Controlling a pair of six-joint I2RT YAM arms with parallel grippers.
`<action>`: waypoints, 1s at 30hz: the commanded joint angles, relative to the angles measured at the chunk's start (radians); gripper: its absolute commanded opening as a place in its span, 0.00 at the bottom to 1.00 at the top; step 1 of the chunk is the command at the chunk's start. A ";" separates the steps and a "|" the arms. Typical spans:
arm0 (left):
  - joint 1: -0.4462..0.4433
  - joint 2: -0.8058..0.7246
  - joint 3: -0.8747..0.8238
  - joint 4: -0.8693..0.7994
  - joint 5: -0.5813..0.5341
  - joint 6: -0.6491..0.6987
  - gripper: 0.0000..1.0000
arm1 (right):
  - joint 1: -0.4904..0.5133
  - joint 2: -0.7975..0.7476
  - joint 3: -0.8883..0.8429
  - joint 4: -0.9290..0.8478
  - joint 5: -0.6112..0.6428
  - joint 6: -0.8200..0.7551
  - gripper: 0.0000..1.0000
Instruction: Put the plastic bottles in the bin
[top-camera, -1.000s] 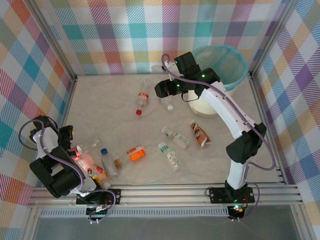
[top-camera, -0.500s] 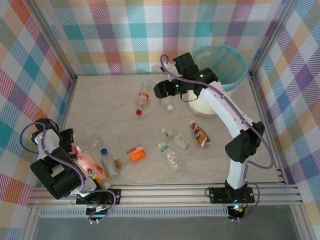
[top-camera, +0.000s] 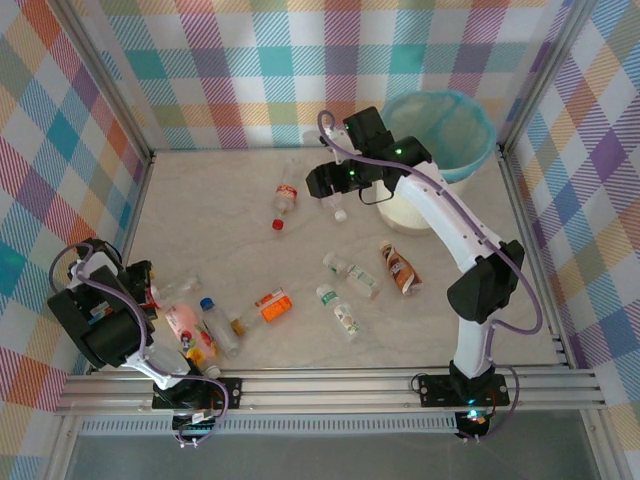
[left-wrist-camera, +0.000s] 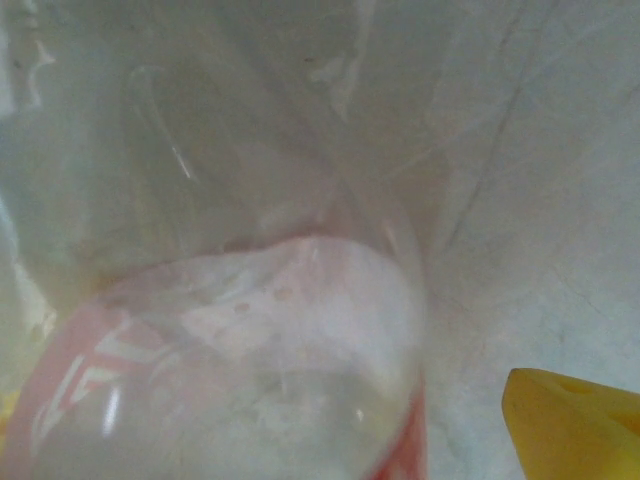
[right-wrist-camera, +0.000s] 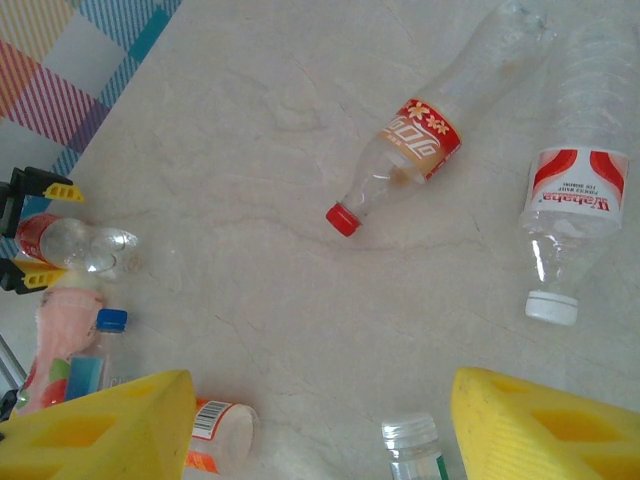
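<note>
About 10 plastic bottles loose on the worktop, so most of the task judged undone. Impossible to tell from above about anything already inside the bin, just to the right of the right hand and a little beyond it. Right hand: raised well above the worktop, yellow fingers partly open, gripping nothing. Close beneath it a white-capped bottle with a red-and-white label, and just to its left a red-capped bottle, both flat on the worktop and ungrasped. Nearer the arm bases from that hand, 4 more scattered apart: 2 clear, 1 brown-labelled, 1 orange-labelled. Left hand: low at the worktop, fingers set either side of a clear bottle; cannot tell whether pressing on it or merely astride. Just beside that hand a pink-labelled bottle, very close to the wrist camera, plus a blue-capped bottle and a few more huddled together. Probable next step on that side: close, lift, then set down again a little way off, still well apart from the bin.
</note>
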 joint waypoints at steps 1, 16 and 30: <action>0.009 0.017 0.042 0.030 0.005 0.029 0.89 | 0.005 0.024 0.045 -0.020 -0.019 0.010 0.68; -0.127 -0.169 0.128 0.032 -0.065 0.078 0.63 | 0.005 0.032 0.106 -0.042 -0.012 0.002 0.67; -0.637 -0.354 0.548 -0.013 -0.444 0.515 0.53 | 0.005 -0.198 -0.066 0.223 -0.119 -0.054 0.65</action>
